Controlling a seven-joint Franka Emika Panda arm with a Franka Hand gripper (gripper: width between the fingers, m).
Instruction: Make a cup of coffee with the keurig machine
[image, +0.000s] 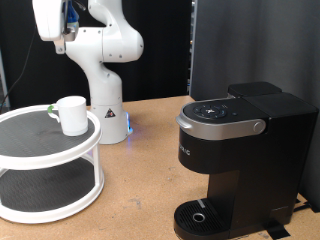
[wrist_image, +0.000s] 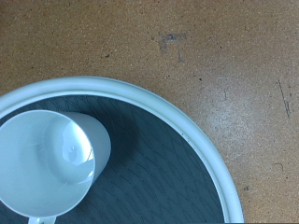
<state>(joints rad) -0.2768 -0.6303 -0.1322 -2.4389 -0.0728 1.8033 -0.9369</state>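
The jaws do not show in either view, so whether they are spread or pressed together cannot be told. In the exterior view, the white robot arm (image: 100, 45) rises at the top left, its hand cut off by the frame edge above the cup (image: 72, 114). The cup stands upright on the upper tier of a round two-tier white stand (image: 40, 165) at the left. The keurig machine (image: 240, 160) sits well apart at the right on the brown tabletop (image: 140, 170), lid closed, drip tray bare. The wrist view looks straight down into the empty cup (wrist_image: 51, 163), near the stand's rim (wrist_image: 201, 154). A descent off-centre could knock the cup over or push it off the tier.
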